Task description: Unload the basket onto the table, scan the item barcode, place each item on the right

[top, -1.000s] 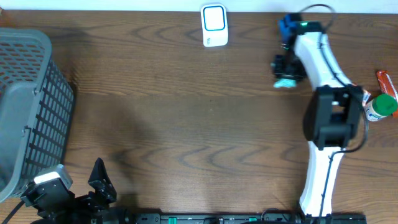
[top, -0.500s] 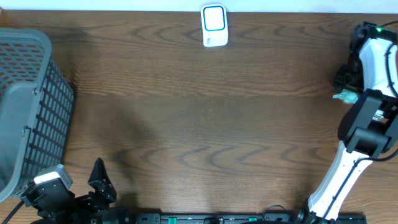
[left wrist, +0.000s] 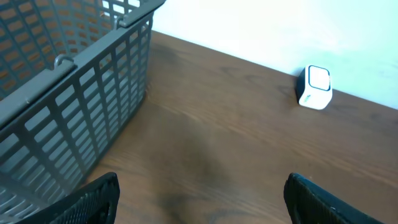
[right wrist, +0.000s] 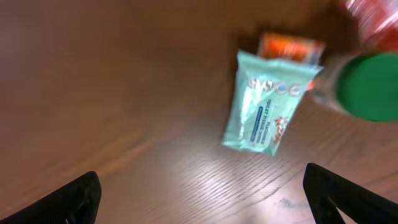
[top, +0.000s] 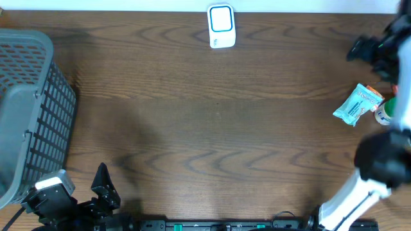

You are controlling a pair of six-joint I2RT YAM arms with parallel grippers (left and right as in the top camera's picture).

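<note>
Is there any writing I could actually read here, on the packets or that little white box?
Text can be read only on the teal packet.
Teal packet: printed lines and a logo, with "TOILET TISSUE" readable.
White box: blue panel, no legible writing.
Green-capped bottle and orange packet: blurred, unreadable.

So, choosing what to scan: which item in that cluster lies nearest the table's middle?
The flat teal plastic packet; the green-capped bottle and orange packet lie beyond it, toward the edge.

Dark wood-grain table against a plain white wall.
</note>
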